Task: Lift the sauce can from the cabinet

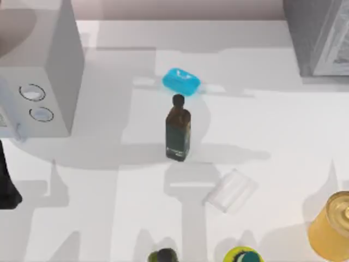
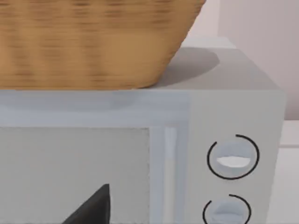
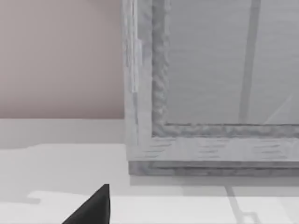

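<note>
The cabinet (image 1: 319, 35) stands at the worktop's (image 1: 272, 125) far right corner, its panelled door (image 3: 224, 60) shut; the sauce can's place cannot be told. A dark bottle (image 1: 178, 131) stands well left of the cabinet, a blue soap (image 1: 181, 81) just behind it. Whether either pincer is open or closed cannot be told.

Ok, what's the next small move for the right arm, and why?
Probably ease the right tool toward the large dark grey speckled cabinet's lighter panelled door to open it: the door looks shut and faces the right wrist camera. The left arm sits parked at the table's left edge.
</note>
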Controlling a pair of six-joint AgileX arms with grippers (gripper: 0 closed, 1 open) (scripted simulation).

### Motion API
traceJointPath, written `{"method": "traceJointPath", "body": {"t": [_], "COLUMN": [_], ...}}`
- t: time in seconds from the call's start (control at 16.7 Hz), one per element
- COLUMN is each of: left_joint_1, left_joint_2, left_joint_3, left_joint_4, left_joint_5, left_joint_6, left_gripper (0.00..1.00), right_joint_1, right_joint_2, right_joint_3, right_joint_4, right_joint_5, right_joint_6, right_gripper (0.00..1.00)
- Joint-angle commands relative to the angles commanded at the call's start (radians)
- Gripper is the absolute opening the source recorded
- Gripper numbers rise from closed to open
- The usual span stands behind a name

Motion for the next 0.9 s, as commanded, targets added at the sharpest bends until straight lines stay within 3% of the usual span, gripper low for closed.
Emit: {"method": "traceJointPath", "body": {"t": [0.42, 0.66, 0.9], "left_joint_1": [0.000, 0.000, 0.000], "left_joint_2": [0.000, 0.000, 0.000], "left_joint_3": [0.000, 0.000, 0.000], "left_joint_4": [0.000, 0.000, 0.000], "left_joint_5": [0.000, 0.000, 0.000], "left_joint_6": [0.000, 0.000, 0.000], "left_gripper": [1.00, 1.00, 1.00], "right_joint_1": [0.019, 0.051, 0.092], "right_joint_2": [0.157, 0.425, 0.727], "right_joint_3": [0.160, 0.476, 0.915], "right_joint_4": [-0.062, -0.148, -0.233], "right_joint_5": [0.028, 0.071, 0.116], "right_joint_6": [0.001, 0.004, 0.011], "right_gripper": [1.00, 1.00, 1.00]}}
